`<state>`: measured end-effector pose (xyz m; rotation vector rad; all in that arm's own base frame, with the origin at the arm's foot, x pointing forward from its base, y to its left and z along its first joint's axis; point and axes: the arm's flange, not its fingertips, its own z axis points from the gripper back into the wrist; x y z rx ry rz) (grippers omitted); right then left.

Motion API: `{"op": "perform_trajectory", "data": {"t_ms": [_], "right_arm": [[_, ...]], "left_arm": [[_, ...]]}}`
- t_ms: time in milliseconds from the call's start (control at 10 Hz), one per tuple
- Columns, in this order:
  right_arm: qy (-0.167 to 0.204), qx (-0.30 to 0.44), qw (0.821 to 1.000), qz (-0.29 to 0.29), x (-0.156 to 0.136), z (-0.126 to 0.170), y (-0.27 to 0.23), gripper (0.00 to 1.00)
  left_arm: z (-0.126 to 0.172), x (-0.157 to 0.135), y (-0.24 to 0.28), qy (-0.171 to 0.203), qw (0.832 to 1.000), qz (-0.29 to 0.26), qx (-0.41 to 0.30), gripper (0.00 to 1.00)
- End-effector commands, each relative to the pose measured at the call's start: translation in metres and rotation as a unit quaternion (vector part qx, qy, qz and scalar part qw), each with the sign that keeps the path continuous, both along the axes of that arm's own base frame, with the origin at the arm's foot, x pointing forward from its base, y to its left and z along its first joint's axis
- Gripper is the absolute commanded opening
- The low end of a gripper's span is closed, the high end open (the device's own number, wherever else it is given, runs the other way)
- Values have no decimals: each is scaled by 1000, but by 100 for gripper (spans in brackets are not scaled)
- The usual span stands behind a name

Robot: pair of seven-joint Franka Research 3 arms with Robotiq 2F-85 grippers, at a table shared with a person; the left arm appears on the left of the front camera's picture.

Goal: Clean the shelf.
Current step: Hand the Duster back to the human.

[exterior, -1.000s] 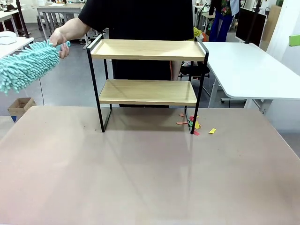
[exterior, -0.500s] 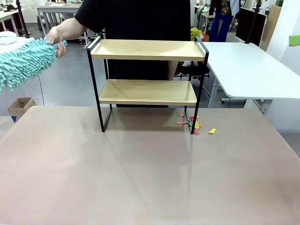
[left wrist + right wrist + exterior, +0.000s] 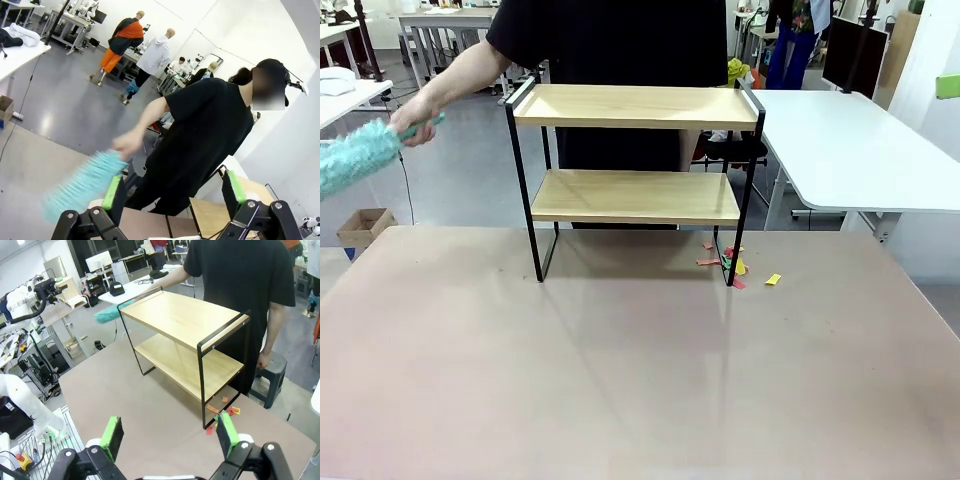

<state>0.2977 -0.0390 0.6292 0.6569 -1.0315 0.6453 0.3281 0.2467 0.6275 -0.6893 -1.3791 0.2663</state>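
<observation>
The desk (image 3: 620,380) carries the shelf (image 3: 635,180) at upper centre, with coloured paper scraps (image 3: 735,265) by its right leg.

Near table (image 3: 620,380) half open; shelf (image 3: 635,150) blocks far edge (paper scraps (image 3: 735,265) beside).

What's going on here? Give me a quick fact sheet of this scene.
shelf: two wooden boards in a black frame, both bare, standing on the table
paper scraps: on the table by the shelf's right foot
person's hand: holds a teal duster, off to the shelf's left
left gripper: open, holding nothing
right gripper: open, holding nothing
</observation>
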Motion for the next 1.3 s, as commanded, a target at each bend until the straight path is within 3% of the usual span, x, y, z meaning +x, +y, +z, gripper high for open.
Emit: {"op": "perform_trajectory", "data": {"t_ms": [0,1200], "right_arm": [[-3,-5,1000,5,0,2,-1,100],[-3,-5,1000,5,0,2,-1,100]], "left_arm": [[-3,-2,-2,-1,1000,3,2,100],[-3,-2,-2,-1,1000,3,2,100]]}}
